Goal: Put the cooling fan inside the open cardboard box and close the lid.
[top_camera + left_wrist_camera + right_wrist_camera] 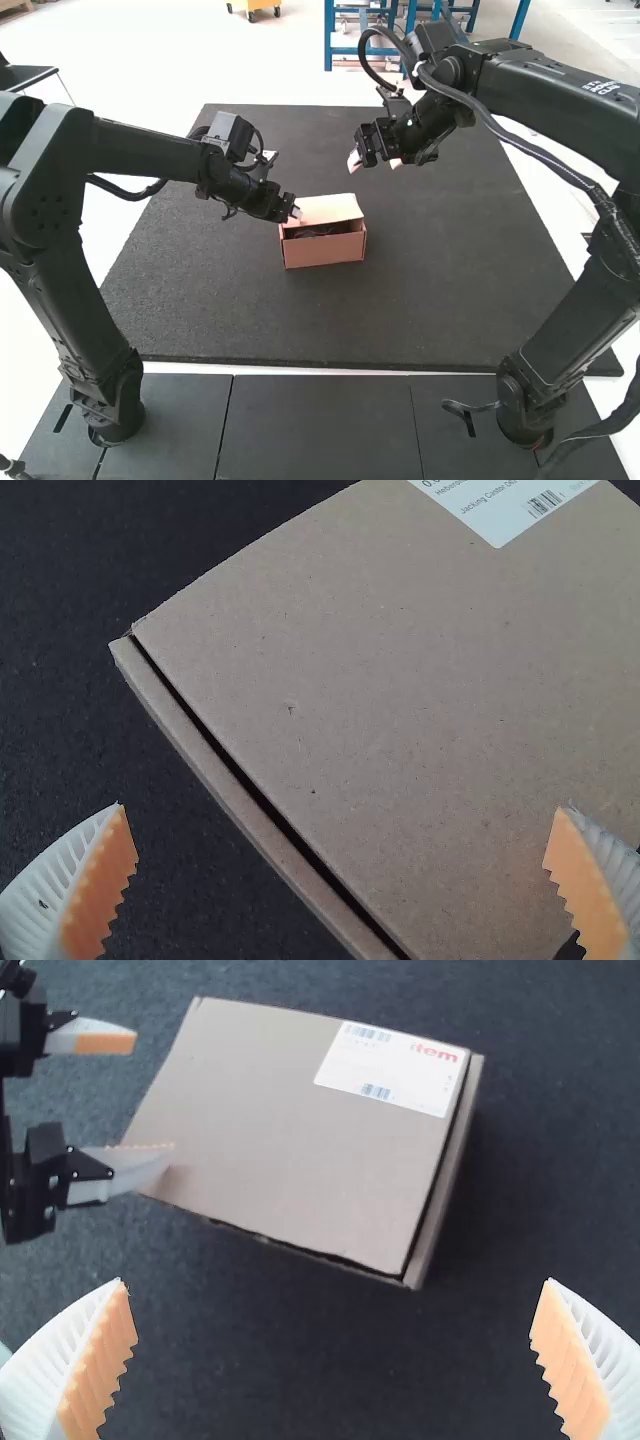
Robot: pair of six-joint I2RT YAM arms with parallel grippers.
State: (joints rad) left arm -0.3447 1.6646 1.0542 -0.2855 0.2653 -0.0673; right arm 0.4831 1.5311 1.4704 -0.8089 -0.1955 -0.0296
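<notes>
While the lid [290,1130] sits nearly shut on the cardboard box [323,248], cooling fan [318,232] apparently inside, left fingers [95,880] spread at its edge, right fingers [95,1360] spread above; I'd press down evenly.

Bright, even light; soft shadow beside cardboard box [300,1130].

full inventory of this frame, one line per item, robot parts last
box: 1, brown cardboard, mid-mat, lid down but ajar
label: 1, white, on the lid
dark contents: seen through the lid gap, cannot tell what
mat: 1, black, on the table
left gripper: 1, white and orange fingers, open, at the box's left lid edge
right gripper: 1, same fingers, open, above and behind the box, apart
</notes>
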